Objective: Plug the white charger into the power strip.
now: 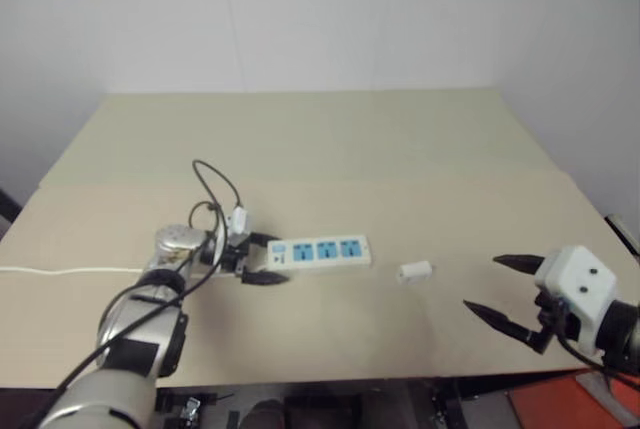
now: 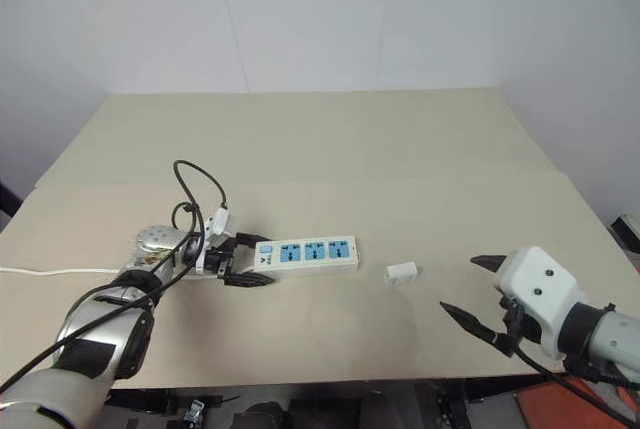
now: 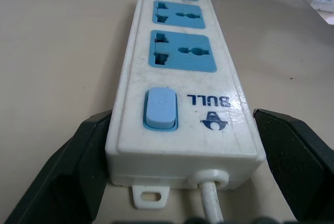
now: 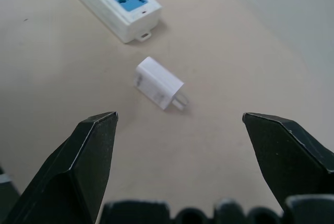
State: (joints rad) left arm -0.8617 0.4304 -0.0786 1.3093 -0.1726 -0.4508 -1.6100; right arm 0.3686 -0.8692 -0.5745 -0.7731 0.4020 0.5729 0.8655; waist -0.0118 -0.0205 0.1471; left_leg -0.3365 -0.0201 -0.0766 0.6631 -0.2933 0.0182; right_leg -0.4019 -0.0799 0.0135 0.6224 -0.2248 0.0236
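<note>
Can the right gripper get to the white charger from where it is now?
Probably yes. The right gripper is open and points at the white charger, which lies on its side on the table beside the power strip's free end, with only bare tabletop between them.

— What colours on the power strip?
— White body, three blue sockets, a paler blue switch, dark blue lettering, a white cable.
— And the charger?
— Plain white.
— The table?
— Beige, unpatterned.
— The fingers?
— Black on both grippers; the right gripper has a white housing.
</note>
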